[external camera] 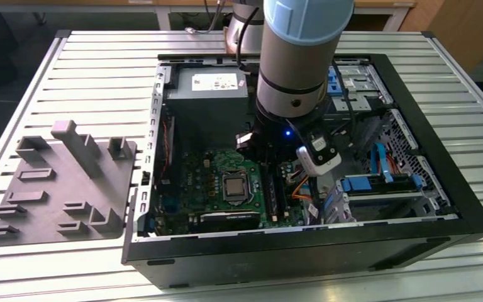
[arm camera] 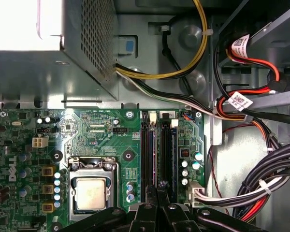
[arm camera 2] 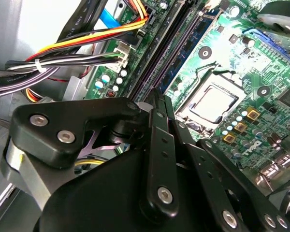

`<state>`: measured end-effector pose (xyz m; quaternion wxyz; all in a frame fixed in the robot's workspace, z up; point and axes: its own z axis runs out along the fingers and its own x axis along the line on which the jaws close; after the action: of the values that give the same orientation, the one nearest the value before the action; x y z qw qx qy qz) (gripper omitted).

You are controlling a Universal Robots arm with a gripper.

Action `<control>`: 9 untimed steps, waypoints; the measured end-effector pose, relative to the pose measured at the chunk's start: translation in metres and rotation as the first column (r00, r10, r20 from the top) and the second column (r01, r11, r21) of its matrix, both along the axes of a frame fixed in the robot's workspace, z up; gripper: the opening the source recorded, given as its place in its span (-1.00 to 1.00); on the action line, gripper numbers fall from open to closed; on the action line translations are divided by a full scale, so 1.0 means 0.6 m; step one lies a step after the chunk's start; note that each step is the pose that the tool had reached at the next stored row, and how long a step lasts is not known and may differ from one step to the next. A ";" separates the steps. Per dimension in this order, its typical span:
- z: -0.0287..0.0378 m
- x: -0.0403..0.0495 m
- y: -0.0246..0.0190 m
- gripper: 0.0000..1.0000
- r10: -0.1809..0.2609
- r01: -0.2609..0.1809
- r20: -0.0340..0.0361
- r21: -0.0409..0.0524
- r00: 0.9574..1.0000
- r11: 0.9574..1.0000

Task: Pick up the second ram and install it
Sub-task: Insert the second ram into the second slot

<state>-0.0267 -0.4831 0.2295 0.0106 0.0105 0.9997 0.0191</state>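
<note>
slatted metal table [external camera: 99, 69] | gripper [arm camera: 157, 191] over motherboard [arm camera: 101, 140] ram slots [arm camera: 158, 154] | fingers together, grasp unclear

The light is bright and even from above. Glare whitens the power supply [arm camera: 24, 24] in the first wrist view; the near gripper [arm camera 2: 157, 104] links look soft.

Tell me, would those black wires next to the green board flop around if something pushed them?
Probably floppy: the black wires curve loosely beside the green board. They would likely shift together, since a white tie bundles them. Some of the bundle seems to end at a white plug, so a hard push might strain it.
</note>
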 end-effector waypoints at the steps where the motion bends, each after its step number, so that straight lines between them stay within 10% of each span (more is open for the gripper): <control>1: 0.000 0.000 0.0000 -0.76 0.000 0.000 0.000 0.000 1.000 1.000; 9: -0.002 -0.001 0.0011 -0.76 0.000 0.000 0.000 0.000 1.000 1.000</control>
<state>-0.0272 -0.4824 0.2283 0.0106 0.0104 0.9997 0.0193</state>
